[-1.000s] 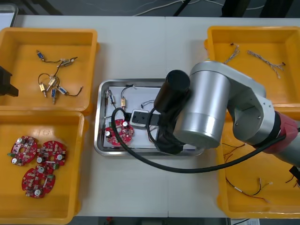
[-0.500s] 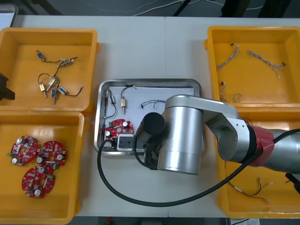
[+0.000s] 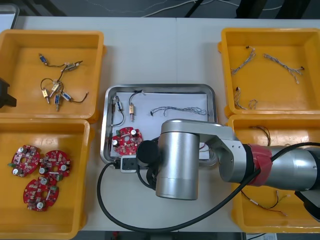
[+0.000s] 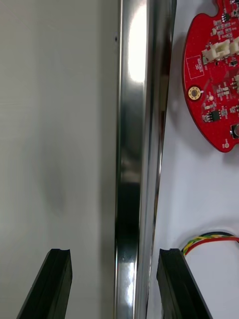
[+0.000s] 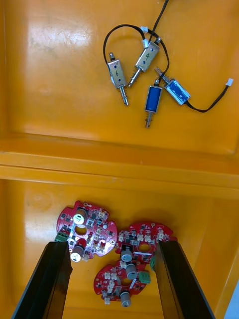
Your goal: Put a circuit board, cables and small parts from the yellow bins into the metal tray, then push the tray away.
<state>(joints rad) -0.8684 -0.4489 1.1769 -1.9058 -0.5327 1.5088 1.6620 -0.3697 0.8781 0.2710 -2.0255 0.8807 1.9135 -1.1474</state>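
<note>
Polished steel is gleaming along the near-left rim of the metal tray (image 4: 134, 149), and the right pincer (image 4: 115, 254) is straddling it, spread wide, half over the pale bench (image 4: 55, 124), half over the tray's white inside. The silver right arm (image 3: 200, 155) is reaching leftward along the tray's near edge. A round red circuit board (image 4: 214, 75) is lying inside, just beyond the pincer. The left pincer (image 5: 112, 245) is hovering, equally wide, over the left yellow bins (image 5: 50, 164).

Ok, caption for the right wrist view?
Open right gripper straddles the shiny metal tray's rim; a round red circuit board and red-and-yellow cable lie inside.
</note>
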